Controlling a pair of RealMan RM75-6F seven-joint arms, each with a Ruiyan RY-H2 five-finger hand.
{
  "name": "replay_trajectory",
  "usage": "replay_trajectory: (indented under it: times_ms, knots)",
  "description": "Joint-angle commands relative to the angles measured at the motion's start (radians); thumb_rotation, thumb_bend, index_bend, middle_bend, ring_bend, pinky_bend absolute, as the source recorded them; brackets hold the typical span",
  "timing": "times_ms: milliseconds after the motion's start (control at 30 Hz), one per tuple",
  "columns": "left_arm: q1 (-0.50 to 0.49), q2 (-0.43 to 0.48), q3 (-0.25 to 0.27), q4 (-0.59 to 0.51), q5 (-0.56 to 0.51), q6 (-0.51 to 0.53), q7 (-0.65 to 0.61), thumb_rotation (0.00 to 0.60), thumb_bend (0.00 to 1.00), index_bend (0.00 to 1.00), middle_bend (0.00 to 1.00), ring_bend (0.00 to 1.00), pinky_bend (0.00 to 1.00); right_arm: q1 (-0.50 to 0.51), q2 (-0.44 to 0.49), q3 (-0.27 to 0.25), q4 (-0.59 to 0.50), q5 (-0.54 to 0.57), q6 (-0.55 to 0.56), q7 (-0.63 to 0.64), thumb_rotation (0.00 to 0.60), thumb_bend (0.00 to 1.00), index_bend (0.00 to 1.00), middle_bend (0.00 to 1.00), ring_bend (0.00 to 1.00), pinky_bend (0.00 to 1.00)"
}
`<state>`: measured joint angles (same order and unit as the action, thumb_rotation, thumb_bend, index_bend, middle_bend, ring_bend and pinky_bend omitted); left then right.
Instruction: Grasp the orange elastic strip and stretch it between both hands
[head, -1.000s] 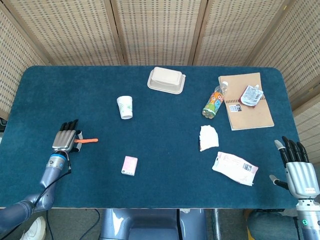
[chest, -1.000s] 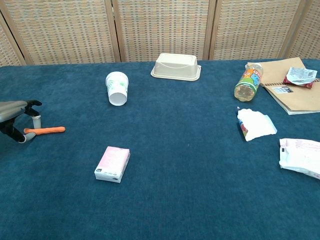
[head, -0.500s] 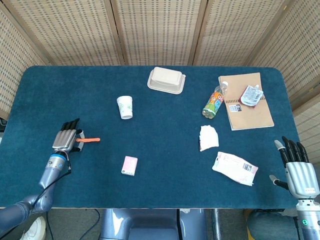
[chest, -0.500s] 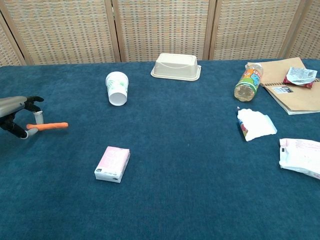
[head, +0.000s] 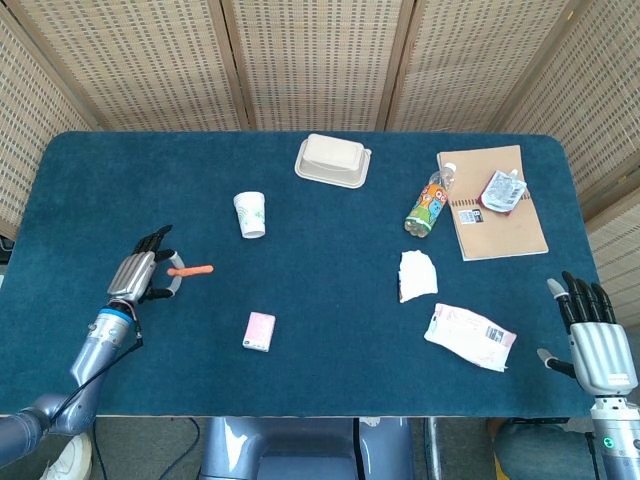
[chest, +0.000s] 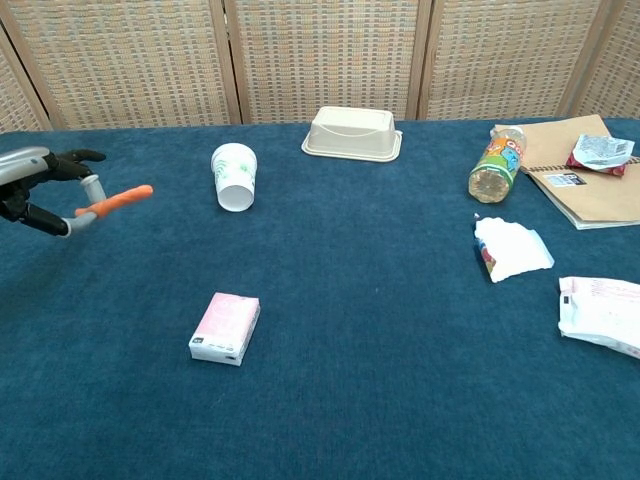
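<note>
The orange elastic strip (head: 190, 270) (chest: 118, 201) is a short orange band, raised above the blue table at the left. My left hand (head: 145, 276) (chest: 45, 190) pinches its left end, and the free end points right and slightly up. My right hand (head: 592, 330) hangs beyond the table's near right corner, fingers spread, holding nothing; only the head view shows it.
A white paper cup (head: 250, 214) lies behind the strip and a pink box (head: 259, 331) lies in front. Further right are a beige lidded tray (head: 333, 160), a bottle (head: 428, 205), a notebook (head: 498, 215), a crumpled tissue (head: 417, 274) and a white packet (head: 470, 336).
My left hand has lifted the strip off the table and carried it up and to the right. My right hand has stayed still.
</note>
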<state>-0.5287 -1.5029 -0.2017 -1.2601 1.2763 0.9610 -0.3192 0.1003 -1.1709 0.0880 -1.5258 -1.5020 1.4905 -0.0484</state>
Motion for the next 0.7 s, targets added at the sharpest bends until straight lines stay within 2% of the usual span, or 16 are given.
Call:
replay_trajectory:
  times_ms: [33, 167, 400, 567, 700]
  knots:
    - [-0.003, 0.019, -0.007, -0.083, 0.158, 0.094, -0.243, 0.600, 0.46, 0.68, 0.00, 0.00, 0.00, 0.006, 0.003, 0.004, -0.005, -0.003, -0.003, 0.013, 0.600, 0.00, 0.00, 0.00, 0.00, 0.00]
    - [-0.034, -0.010, -0.009, -0.124, 0.226, 0.137, -0.322, 0.600, 0.46, 0.69, 0.00, 0.00, 0.00, 0.032, 0.036, 0.013, -0.019, -0.008, -0.038, 0.064, 0.600, 0.00, 0.00, 0.00, 0.00, 0.00]
    - [-0.114, -0.067, -0.030, -0.157, 0.245, 0.099, -0.377, 0.600, 0.46, 0.71, 0.00, 0.00, 0.00, 0.085, 0.091, 0.048, -0.038, -0.047, -0.054, 0.151, 0.600, 0.00, 0.16, 0.00, 0.00, 0.00]
    - [-0.197, -0.138, -0.073, -0.143, 0.217, 0.042, -0.334, 0.600, 0.46, 0.71, 0.00, 0.00, 0.00, 0.151, 0.166, 0.080, -0.112, -0.068, -0.117, 0.366, 0.600, 0.00, 0.28, 0.01, 0.00, 0.00]
    - [-0.257, -0.209, -0.102, -0.106, 0.167, -0.010, -0.297, 0.600, 0.46, 0.71, 0.00, 0.00, 0.00, 0.206, 0.223, 0.101, -0.166, -0.068, -0.188, 0.524, 0.600, 0.08, 0.33, 0.05, 0.00, 0.00]
